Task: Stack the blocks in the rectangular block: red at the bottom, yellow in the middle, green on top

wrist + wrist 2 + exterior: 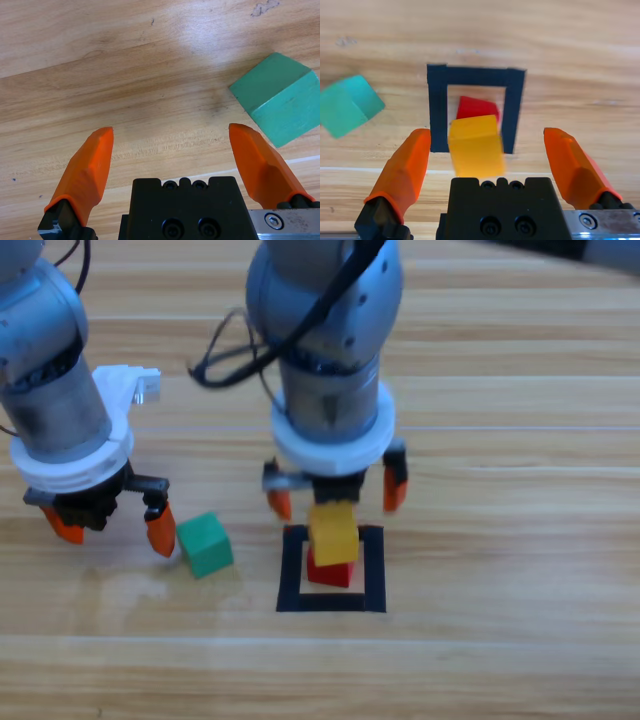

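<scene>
The right gripper (337, 495) hangs released, its jaws either side of the yellow cube (333, 531) on the red cube (331, 571). The left gripper (108, 527) is spread wide too, with the green cube (205, 544) just outside one jaw.

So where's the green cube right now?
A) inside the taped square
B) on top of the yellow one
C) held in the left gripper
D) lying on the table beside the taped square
D: the green cube lies on the bare table, left of the taped square, just beside the open left gripper.
</scene>
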{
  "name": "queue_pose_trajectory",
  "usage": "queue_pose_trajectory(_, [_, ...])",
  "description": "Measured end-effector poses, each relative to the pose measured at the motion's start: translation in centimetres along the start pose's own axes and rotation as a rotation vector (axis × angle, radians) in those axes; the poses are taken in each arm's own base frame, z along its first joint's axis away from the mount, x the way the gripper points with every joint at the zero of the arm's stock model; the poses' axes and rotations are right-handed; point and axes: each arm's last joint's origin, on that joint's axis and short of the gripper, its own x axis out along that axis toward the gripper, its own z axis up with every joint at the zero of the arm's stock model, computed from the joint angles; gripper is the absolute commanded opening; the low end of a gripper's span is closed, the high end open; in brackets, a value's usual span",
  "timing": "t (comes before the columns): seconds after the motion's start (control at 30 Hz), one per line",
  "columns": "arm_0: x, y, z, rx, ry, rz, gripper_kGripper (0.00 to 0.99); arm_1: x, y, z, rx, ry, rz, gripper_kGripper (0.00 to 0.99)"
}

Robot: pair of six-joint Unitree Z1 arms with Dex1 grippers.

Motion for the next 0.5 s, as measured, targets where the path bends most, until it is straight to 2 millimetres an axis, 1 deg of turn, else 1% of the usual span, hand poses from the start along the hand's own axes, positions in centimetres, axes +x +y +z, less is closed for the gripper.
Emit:
queue_pose_trajectory(0.03, [0.0, 0.0, 0.0, 0.000, 0.000, 0.000, 0.976, -0.8, -0.3, 0.1, 0.002, -0.022, 0.002, 0.990])
queue_pose_trajectory(0.07, [0.1, 0.0, 0.0, 0.000, 0.001, 0.000, 0.974, -4.1, -1.7, 0.1, 0.000, -0.100, 0.007, 0.990])
queue_pose_trajectory(0.1, [0.1, 0.0, 0.0, 0.000, 0.000, 0.000, 0.974, -5.5, -2.3, 0.1, -0.004, -0.129, 0.007, 0.989])
queue_pose_trajectory(0.2, [0.1, 0.0, 0.0, 0.000, 0.001, 0.000, 0.974, -11.4, -5.7, -0.9, -0.039, -0.214, 0.033, 0.988])
queue_pose_trajectory(0.23, [0.1, 0.0, 0.1, 0.000, 0.002, 0.001, 0.974, -12.5, -6.7, -1.3, -0.054, -0.224, 0.038, 0.988])
queue_pose_trajectory(0.27, [0.2, 0.0, 0.1, 0.000, 0.003, 0.001, 0.974, -14.1, -8.2, -2.0, -0.094, -0.239, 0.042, 0.988])
queue_pose_trajectory(0.33, [0.3, 0.0, 0.1, 0.000, 0.006, 0.002, 0.974, -15.1, -10.6, -3.4, -0.178, -0.263, 0.051, 0.988])
queue_pose_trajectory(0.4, [0.4, 0.0, 0.2, 0.000, 0.009, 0.003, 0.974, -14.0, -12.7, -4.8, -0.274, -0.276, 0.105, 0.988])
queue_pose_trajectory(0.43, [0.5, -0.1, 0.3, -0.001, 0.009, 0.003, 0.974, -13.0, -14.3, -5.8, -0.326, -0.276, 0.185, 0.988])
queue_pose_trajectory(0.47, [0.4, -0.1, 0.3, -0.002, 0.007, 0.003, 0.974, -12.4, -15.0, -6.2, -0.343, -0.268, 0.228, 0.988])
queue_pose_trajectory(0.5, [0.3, -0.2, 0.5, -0.006, 0.002, 0.001, 0.974, -11.4, -16.5, -6.8, -0.366, -0.261, 0.305, 0.988])
